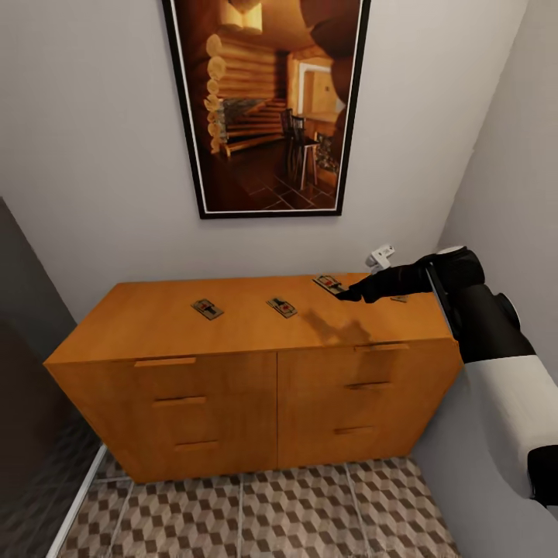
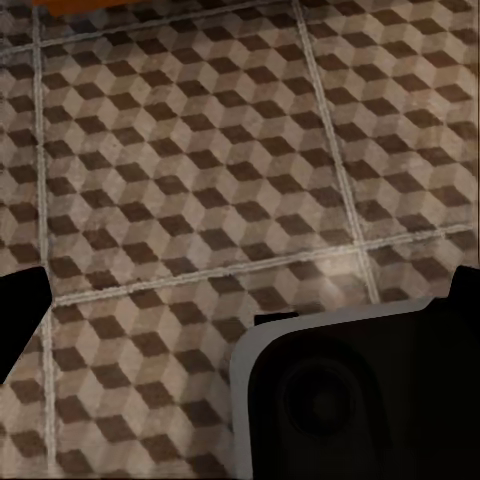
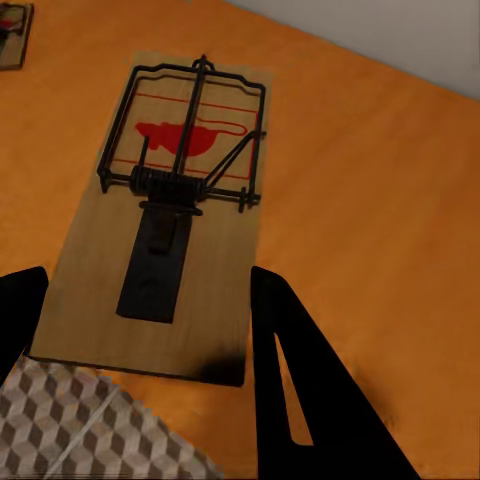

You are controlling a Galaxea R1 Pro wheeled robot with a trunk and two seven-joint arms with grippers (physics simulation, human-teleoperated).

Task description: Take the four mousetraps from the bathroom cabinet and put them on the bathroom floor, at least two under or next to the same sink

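Two mousetraps lie flat on top of the orange-brown cabinet [image 1: 232, 372]: one at the left [image 1: 207, 308] and one in the middle [image 1: 282, 307]. A tan corner of another board [image 1: 400, 298] peeks out behind my right arm. My right gripper [image 1: 351, 294] holds another trap above the cabinet. In the right wrist view this mousetrap [image 3: 165, 215] lies between the fingers [image 3: 300, 380], its near end reaching well past the tips of my right gripper [image 3: 140, 330]. My left gripper [image 2: 240, 300] stands open over the bathroom floor [image 2: 200, 150], holding nothing.
A framed picture [image 1: 267, 108] hangs on the wall above the cabinet. Walls close in on the left and right. Patterned tiles [image 1: 263, 511] spread in front of the cabinet. A grey-white part of my own body [image 2: 330, 390] shows in the left wrist view.
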